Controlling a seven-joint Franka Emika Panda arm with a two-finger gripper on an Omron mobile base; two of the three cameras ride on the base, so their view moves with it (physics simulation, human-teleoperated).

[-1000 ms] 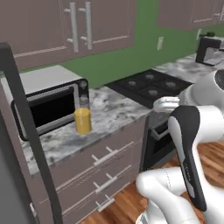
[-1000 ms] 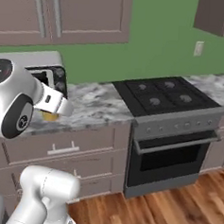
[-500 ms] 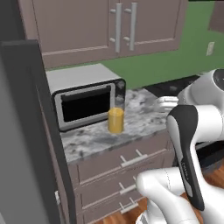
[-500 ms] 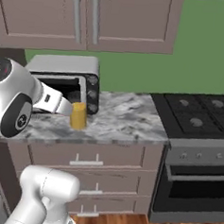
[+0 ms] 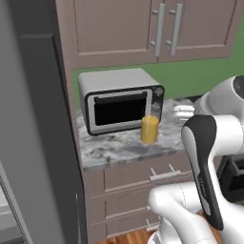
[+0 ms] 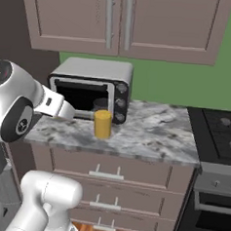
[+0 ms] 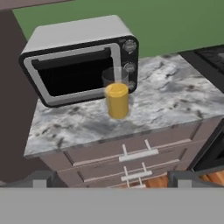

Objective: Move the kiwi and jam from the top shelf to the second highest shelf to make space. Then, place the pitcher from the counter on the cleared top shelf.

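A: Where does the pitcher (image 7: 117, 99) stand?

B: On the counter (image 7: 175, 105), upright, just in front of the toaster oven (image 7: 78, 61), with a strip of counter between it and the lower right corner of its door. The stove (image 6: 224, 126) lies well apart from the toaster oven on its knob side, and the dark fridge side (image 5: 40, 138) rises right beside the toaster oven's other end.

A: And the gripper (image 7: 112, 177)?

B: Its jaws stand fully spread with nothing between them. It hangs well short of the pitcher, out over the drawer fronts (image 7: 131, 155) below the toaster oven.

A: So how should the reach go?

B: My judgement: come in level, from the front, with the fingers either side of the yellow body below the greyish top. Keep clear of the toaster oven behind it, since a push could tip the pitcher against the door. Close only once the body sits deep between the pads, then lift straight up before swinging toward the fridge.

A: What differs from a moment ago?

B: The whole picture has slid in both base views, so the base has turned to the left. The toaster oven now sits near the middle of both views, where before it lay off to one side, and the stove has slipped toward the edge. The pitcher has kept its spot in front of the toaster oven. The jaws are as wide as they were.
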